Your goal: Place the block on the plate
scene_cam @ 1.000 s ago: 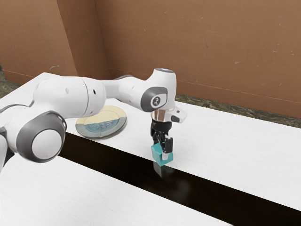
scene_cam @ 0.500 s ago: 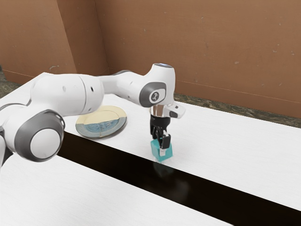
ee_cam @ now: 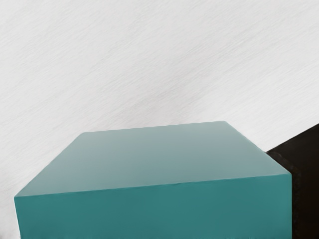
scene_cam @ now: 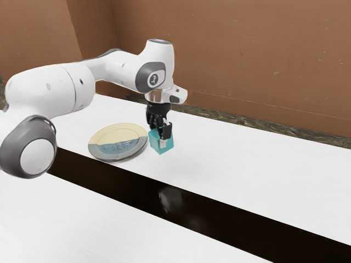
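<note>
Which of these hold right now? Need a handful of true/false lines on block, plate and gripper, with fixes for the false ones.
1. The block is teal. True.
2. The gripper is open, apart from the block. False: it is shut on the block.
3. The block is raised off the table. True.
4. The block rests on the plate. False: it is held in the air, not yet set on the plate.
5. The plate has a cream part and a blue-grey part. True.

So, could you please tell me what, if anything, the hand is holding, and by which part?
The hand holds the block by two opposite sides, from above.
</note>
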